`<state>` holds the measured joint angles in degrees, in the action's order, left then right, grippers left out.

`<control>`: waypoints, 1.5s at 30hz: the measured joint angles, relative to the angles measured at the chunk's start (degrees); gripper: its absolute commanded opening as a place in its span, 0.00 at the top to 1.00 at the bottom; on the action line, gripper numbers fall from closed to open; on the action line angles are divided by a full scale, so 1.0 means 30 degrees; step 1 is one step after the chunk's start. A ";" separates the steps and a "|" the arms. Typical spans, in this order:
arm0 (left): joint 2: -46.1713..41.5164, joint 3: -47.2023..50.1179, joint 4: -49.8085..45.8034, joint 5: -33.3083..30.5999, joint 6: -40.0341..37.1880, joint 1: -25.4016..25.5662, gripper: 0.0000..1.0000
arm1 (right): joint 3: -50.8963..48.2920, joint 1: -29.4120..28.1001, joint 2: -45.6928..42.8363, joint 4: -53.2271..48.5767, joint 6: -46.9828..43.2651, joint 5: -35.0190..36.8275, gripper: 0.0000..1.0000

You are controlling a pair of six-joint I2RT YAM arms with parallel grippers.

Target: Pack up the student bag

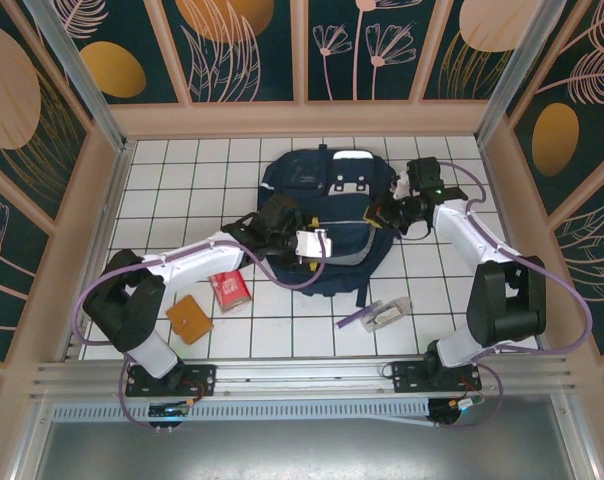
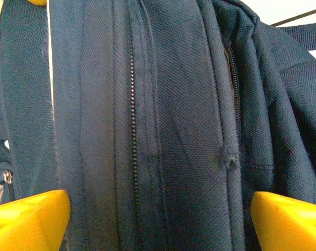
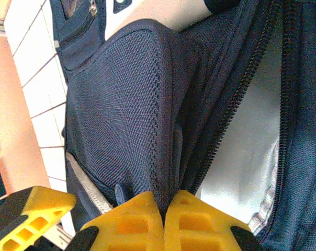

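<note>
The student bag [image 1: 327,200], a navy-blue backpack with a light patch near its top, lies in the middle of the tiled table. My left gripper [image 1: 288,228] hovers over the bag's left part. In the left wrist view its yellow fingertips [image 2: 30,219] stand wide apart, with flat bag fabric and a closed zipper [image 2: 133,120] under them and nothing held. My right gripper [image 1: 384,213] is at the bag's right side. In the right wrist view the right gripper [image 3: 165,219] is shut on a fold of the bag's mesh edge beside an open zipper [image 3: 236,104]. Silver-grey lining [image 3: 247,151] shows inside the opening.
A red box [image 1: 229,290] and a flat orange-brown square [image 1: 189,320] lie in front of the bag on the left. A purple pen with a clear packet [image 1: 377,315] lies front right. Low walls fence the table on three sides.
</note>
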<state>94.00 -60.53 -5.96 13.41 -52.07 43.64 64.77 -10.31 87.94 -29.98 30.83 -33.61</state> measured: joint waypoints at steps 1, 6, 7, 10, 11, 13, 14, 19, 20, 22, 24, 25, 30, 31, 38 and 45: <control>0.0000 0.0044 0.0240 -0.0357 0.0219 -0.0015 0.15 | 0.0175 0.0051 0.0117 -0.0015 -0.0007 -0.0189 1.00; 0.0321 -0.0029 0.1362 -0.2470 0.2113 -0.0117 0.64 | 0.0539 0.0124 0.0539 0.0058 -0.0117 -0.0852 1.00; 0.0459 -0.0153 0.1399 -0.2667 0.2790 -0.0160 0.72 | 0.0554 0.0124 0.0648 0.0124 -0.0153 -0.0867 1.00; 0.0678 -0.0430 0.1639 -0.3293 0.4153 -0.0219 0.87 | 0.0576 0.0262 0.1049 0.0561 -0.0204 -0.0962 0.71; 0.0721 -0.0517 0.1792 -0.3563 0.4583 -0.0248 0.94 | 0.0576 0.0328 0.1188 0.0765 -0.0284 -0.1020 0.62; 0.0845 -0.0838 0.1865 -0.4328 0.5464 -0.0328 1.00 | 0.0546 0.0532 0.1319 0.1472 -0.0386 -0.1173 0.53; 0.0940 -0.1027 0.1858 -0.4605 0.5668 -0.0379 1.00 | 0.0517 0.0597 0.1311 0.1902 -0.0510 -0.1158 0.48; 0.1377 -0.2208 0.1260 -0.5289 0.6870 -0.0627 1.00 | -0.1982 0.0627 -0.1486 0.5085 -0.0780 -0.0036 0.35; 0.1479 -0.2404 0.1166 -0.5238 0.7045 -0.0714 1.00 | -0.2710 0.0619 -0.2557 0.5311 -0.0867 0.0321 0.34; 0.1734 -0.2892 0.0954 -0.5027 0.7584 -0.1005 1.00 | -0.4320 0.0605 -0.5617 0.5515 -0.1202 0.1005 0.35; 0.2149 -0.3490 0.0729 -0.4918 0.8065 -0.1253 0.95 | -0.5435 0.0503 -0.8021 0.5792 -0.1625 0.1202 0.36; 0.2535 -0.3963 0.0561 -0.4896 0.8342 -0.1355 0.91 | -0.6018 0.0306 -0.9173 0.5909 -0.1902 0.1188 0.36; 0.5115 -0.6601 -0.0415 -0.3730 0.9362 -0.1712 0.63 | -0.8699 -0.3519 -1.2655 0.5807 -0.4189 0.1923 0.37; 0.5399 -0.6717 -0.0568 -0.3446 0.9639 -0.1712 0.60 | -0.9173 -0.4670 -1.3078 0.5850 -0.4779 0.2098 0.38; 0.3453 -0.4626 -0.1851 -0.2652 1.2990 -0.1843 0.41 | -1.1271 -0.9741 -1.1934 0.9136 -0.8983 0.1698 0.37; -0.3009 -0.1734 -0.4699 -0.5617 2.0079 -0.3060 0.22 | -0.7402 -1.1060 -0.3920 1.1074 -0.9588 0.2273 0.37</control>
<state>84.97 -65.73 -20.05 -3.44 8.16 34.46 42.57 -43.48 76.18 3.25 2.07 -26.79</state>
